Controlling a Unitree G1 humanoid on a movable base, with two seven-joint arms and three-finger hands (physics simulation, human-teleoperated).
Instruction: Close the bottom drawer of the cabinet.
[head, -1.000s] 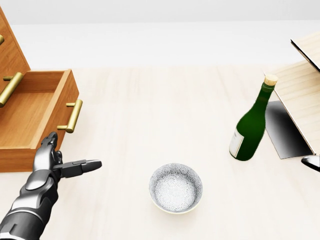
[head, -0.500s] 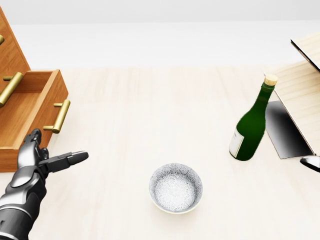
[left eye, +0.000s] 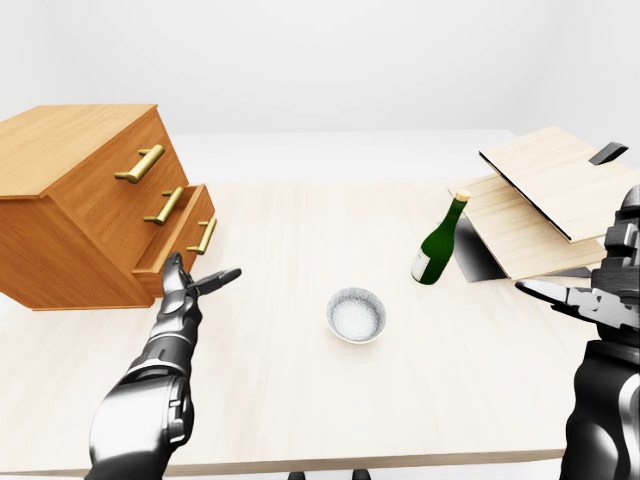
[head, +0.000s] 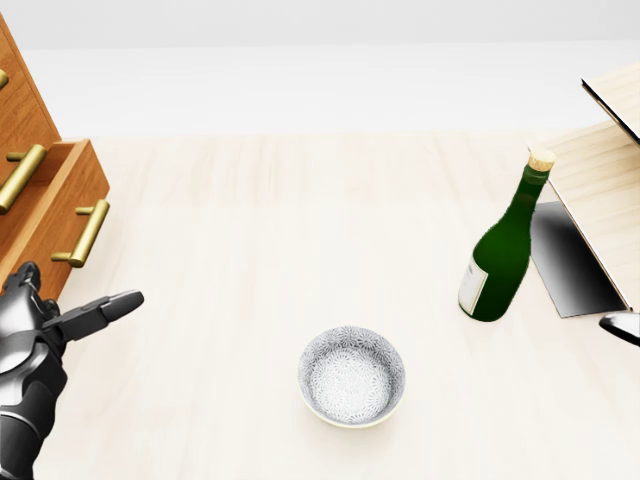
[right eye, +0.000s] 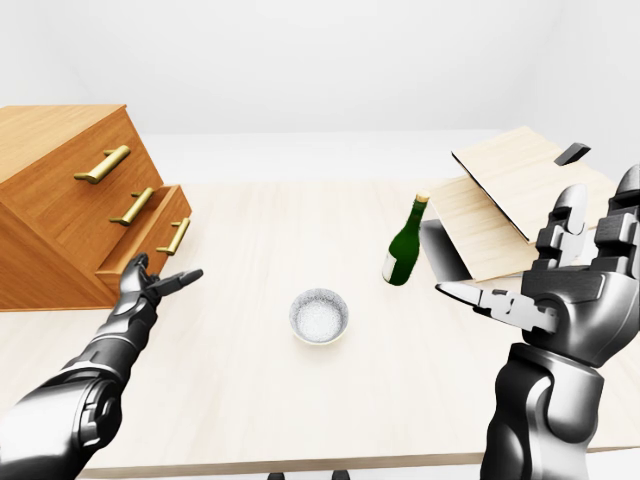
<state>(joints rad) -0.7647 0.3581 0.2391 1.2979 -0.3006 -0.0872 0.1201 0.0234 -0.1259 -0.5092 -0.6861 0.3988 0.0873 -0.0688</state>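
The wooden cabinet (left eye: 80, 200) stands on the table at the left of the left-eye view. Its bottom drawer (left eye: 185, 240) sticks out only a little, and its brass handle (head: 82, 235) shows at the left of the head view. My left hand (left eye: 200, 274) is open. Its fingers lie against the lower part of the drawer front, below the handle. My right hand (right eye: 560, 285) is open and empty, raised at the right of the right-eye view, far from the cabinet.
A patterned bowl (head: 352, 375) sits on the light wooden table (head: 300, 220) near the middle. A green corked bottle (head: 500, 250) stands to its right. Leaning wooden boards (head: 600, 180) lie at the right edge. The table's near edge runs along the bottom of the left-eye view.
The bottom drawer has slid left into the cabinet, from wide open to slightly out. My left hand has moved left with it, against its front.
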